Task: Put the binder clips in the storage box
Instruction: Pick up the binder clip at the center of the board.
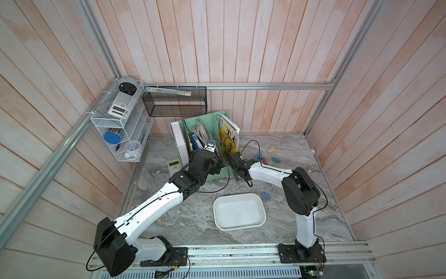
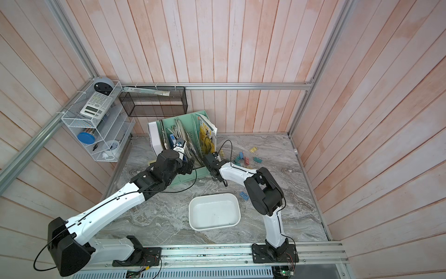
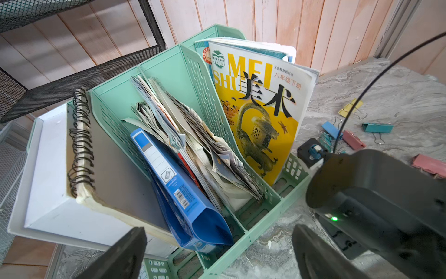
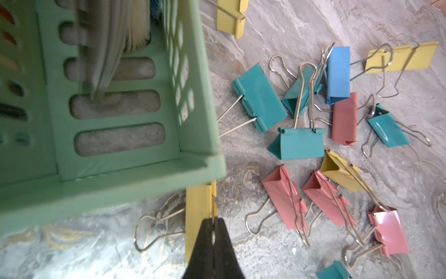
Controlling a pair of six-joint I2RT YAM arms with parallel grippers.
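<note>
My right gripper (image 4: 212, 224) has its matte black jaws clenched together right on the long edge of a yellow binder clip (image 4: 198, 212); whether a sliver of it is nipped between them I cannot tell. Around it the other binder clips (image 4: 299, 145) lie scattered on the grey veined marble tabletop (image 4: 289, 29). They are folded sheet-metal wedges painted teal, pink, blue and yellow, each with looped silver wire handles, and some overlap. In both top views this scatter sits at three o'clock of the mint green file organizer (image 4: 193, 101), a plastic rack with a slotted floor and perforated dividers. My left gripper (image 3: 219, 234) hangs above that rack, jaws released and spread wide. A wire-bound notebook (image 3: 115, 164) leans against its end wall. Its compartments hold a glossy blue folder (image 3: 169, 183) with a barcode label, crumpled papers (image 3: 205, 135), and a yellow textbook (image 3: 263, 101) reading "MEI SHU", "美术" and "八年级下册". The storage box (image 1: 237, 196), a smooth white plastic tray with rounded corners, sits at six o'clock of the organizer, with one blue clip (image 1: 265, 195) just beside its two-o'clock corner.
</note>
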